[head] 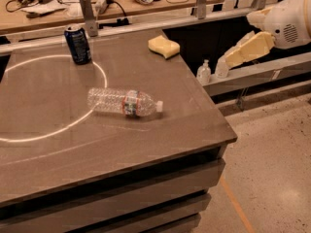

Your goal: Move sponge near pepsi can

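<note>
- Camera view, only one you got.
- Gripper (234,58) hung off the tbl's right side, over the gap by the far rail, at about sponge height in frame. Not touching anything. Fully open.
- White arm housing (287,24) sat behind it at the frame's upper right edge.
- Sponge (164,46) lay flat on the table (194,140), far right corner, near the right edge. Nothing on it or against it.
- Pepsi can (78,44) stood upright at the far left of the top, just beside a metal post (87,14) on the back rail. Its base sat on the far arc of the white ring (73,125) marked on the surface.
- Sponge and can were well apart, bare tabletop between them.
- Clear bottle (124,102) lay on its side mid-tbl, cap pointing right, crossing the ring's right arc. Closer to you than both can and sponge, touching neither.
- Two small pump bottles (204,73) stood on the ledge right of the tbl, just below the gripper.
- Workbench (58,8) w/ cables and clutter ran along the back.
</note>
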`<state>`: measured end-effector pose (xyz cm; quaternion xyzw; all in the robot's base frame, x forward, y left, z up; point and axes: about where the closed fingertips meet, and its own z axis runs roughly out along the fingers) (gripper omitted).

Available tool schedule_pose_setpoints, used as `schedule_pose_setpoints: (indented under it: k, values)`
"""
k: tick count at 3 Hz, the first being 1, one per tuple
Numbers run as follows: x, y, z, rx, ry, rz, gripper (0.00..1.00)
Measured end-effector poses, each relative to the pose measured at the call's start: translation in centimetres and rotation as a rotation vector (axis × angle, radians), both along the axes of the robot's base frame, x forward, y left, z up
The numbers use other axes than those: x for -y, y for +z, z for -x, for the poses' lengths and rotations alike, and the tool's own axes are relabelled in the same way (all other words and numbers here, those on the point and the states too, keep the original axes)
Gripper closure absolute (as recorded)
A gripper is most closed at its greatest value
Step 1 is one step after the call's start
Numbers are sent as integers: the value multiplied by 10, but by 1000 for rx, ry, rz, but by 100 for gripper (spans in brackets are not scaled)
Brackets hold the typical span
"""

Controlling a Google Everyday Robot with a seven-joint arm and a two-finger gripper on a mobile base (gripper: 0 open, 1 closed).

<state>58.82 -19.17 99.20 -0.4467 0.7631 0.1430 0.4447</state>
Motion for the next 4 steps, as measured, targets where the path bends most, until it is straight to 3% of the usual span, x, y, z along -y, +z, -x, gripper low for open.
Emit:
schedule_pose_setpoints:
  k: [1, 2, 4]
  values:
    - [0, 1, -5, 5, -4, -11, 0]
    - [0, -7, -7, 11, -47, -39, 0]
    - [-11, -44, -63, 45, -14, -70, 0]
